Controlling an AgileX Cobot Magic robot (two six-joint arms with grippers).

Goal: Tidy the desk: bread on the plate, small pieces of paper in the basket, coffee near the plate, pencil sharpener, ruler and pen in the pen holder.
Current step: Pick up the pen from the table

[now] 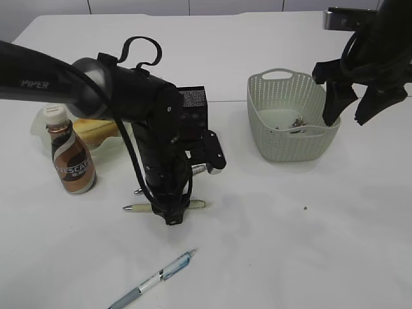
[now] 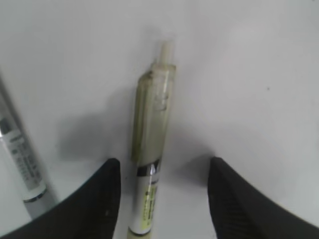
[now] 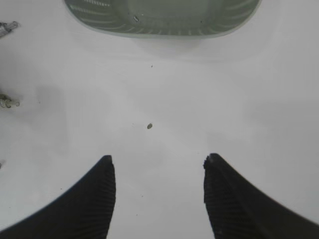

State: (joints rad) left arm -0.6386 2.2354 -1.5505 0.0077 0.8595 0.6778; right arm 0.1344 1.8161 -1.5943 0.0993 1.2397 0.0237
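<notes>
The white worktop fills nearly the whole exterior view, smooth and matte, with soft grey shadows lying on it. A thin seam runs straight across its far half. 1 small dark speck lies alone on the bare surface right of centre; the right wrist view shows it as a tiny oval fleck. Behind the far edge stands a pale panelled wall with 3 narrow vertical joints.
</notes>
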